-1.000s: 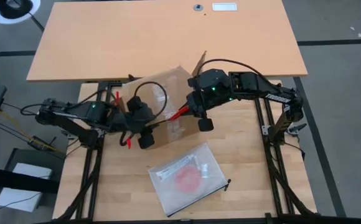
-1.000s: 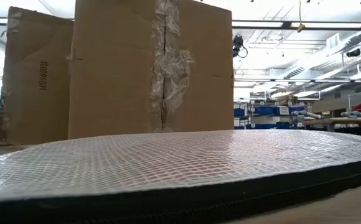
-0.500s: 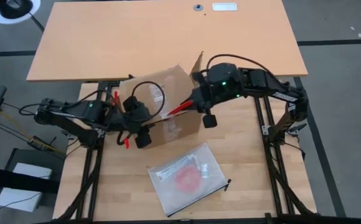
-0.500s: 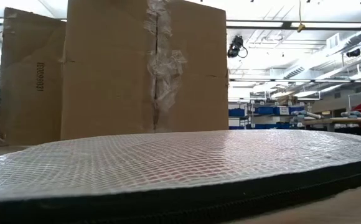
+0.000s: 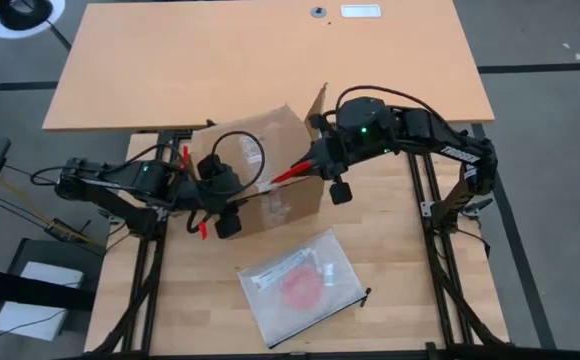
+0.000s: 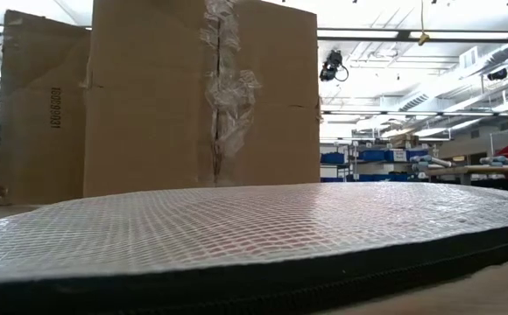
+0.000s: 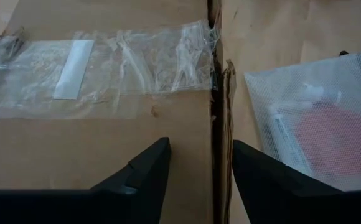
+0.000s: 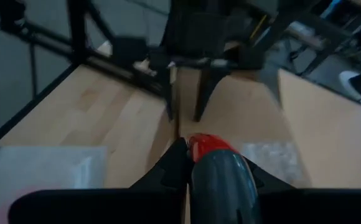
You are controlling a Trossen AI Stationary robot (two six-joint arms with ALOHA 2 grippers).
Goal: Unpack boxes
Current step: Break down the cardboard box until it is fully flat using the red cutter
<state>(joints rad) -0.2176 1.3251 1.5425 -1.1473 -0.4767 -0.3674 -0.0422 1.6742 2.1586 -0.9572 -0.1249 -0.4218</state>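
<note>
Cardboard, brown, in the form of a medium shipping carton (image 5: 260, 165) w/ crumpled clear tape strips (image 7: 137, 62), is seen standing at the tabletop's (image 5: 390, 260) centre, toward the far edge, between both arms. L hand (image 7: 196, 168) is placed over the carton's near-left corner, fingers (image 7: 140, 174) spread fairly wide w/ the carton's split seam between them; nothing is gripped. R hand (image 5: 315, 165) is held at the carton's right side, fingers narrowed around a red-handled box cutter (image 5: 288, 176), whose tip is pointed at the carton top near the taped seam. Clear plastic mesh zip bag (image 5: 302, 285) w/ a red item inside is laid flat on the tabletop's near part, apart from the carton. In the low view the carton (image 6: 201, 96) is seen upright behind the bag's edge.
</note>
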